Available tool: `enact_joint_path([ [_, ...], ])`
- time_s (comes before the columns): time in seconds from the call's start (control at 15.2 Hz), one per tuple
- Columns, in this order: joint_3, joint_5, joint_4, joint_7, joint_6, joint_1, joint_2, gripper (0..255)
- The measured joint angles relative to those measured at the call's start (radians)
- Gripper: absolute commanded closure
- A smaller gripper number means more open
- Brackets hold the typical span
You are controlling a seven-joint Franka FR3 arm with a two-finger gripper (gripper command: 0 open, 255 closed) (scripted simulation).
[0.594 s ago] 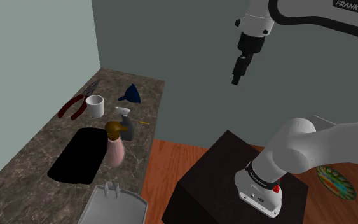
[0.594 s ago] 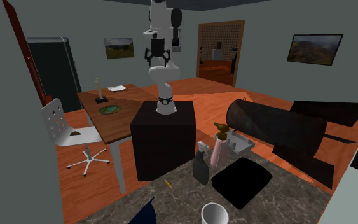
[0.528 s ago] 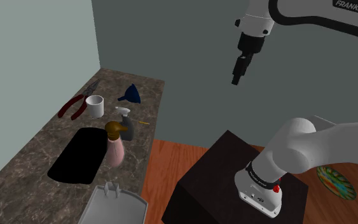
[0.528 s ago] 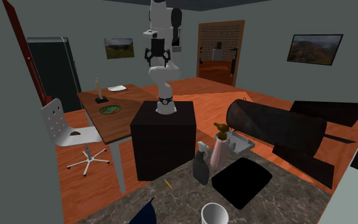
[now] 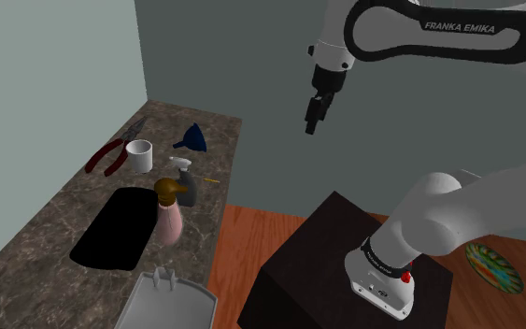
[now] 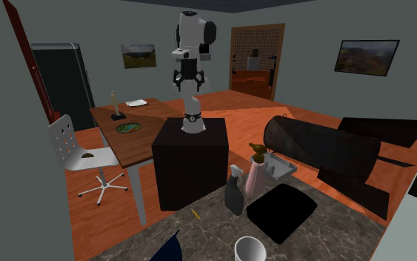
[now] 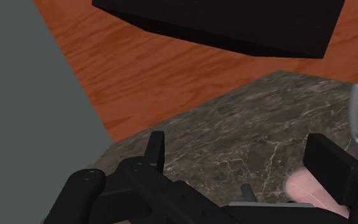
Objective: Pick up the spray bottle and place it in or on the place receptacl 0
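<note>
1. The gripper (image 5: pixel 314 120) is hanging high in the air, well apart from the counter (image 5: pixel 46 217). Its fingers are standing spread with nothing between them, probably in readiness for a reach.
2. The spray bottle (image 5: pixel 185 185), dark grey with a pale trigger head, is standing upright near the counter edge that is facing the stand (image 5: pixel 319 250). It is sitting by the black sink (image 5: pixel 111 229) and just beside a pink bottle (image 5: pixel 169 221); whether the two are touching cannot be told.
3. The wrist view is looking down on that counter edge, so the hand seems to be aiming toward the bottles.
4. The pink bottle's closeness is likely leaving the fingers little room to close around the spray bottle alone.
5. The receptacle is not being made plain; the sink or the white cup (image 5: pixel 139 155) seems likeliest.
</note>
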Motion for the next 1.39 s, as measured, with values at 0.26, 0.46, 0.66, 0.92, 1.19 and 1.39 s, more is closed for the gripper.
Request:
enact_joint_path([
  [0.26, 0.013, 0.018, 0.008, -0.001, 0.119, 0.017, 0.112, 0],
  [0.46, 0.024, 0.03, 0.022, -0.002, 0.206, 0.029, 0.201, 0],
  [0.66, 0.034, 0.038, 0.057, -0.006, 0.285, 0.039, 0.304, 0],
  [0.92, 0.051, 0.047, 0.11, -0.006, 0.381, 0.054, 0.437, 0],
  [1.19, 0.069, 0.05, 0.196, -0.003, 0.456, 0.071, 0.582, 0],
  [1.39, 0.082, 0.049, 0.253, 0.001, 0.508, 0.084, 0.679, 0],
])
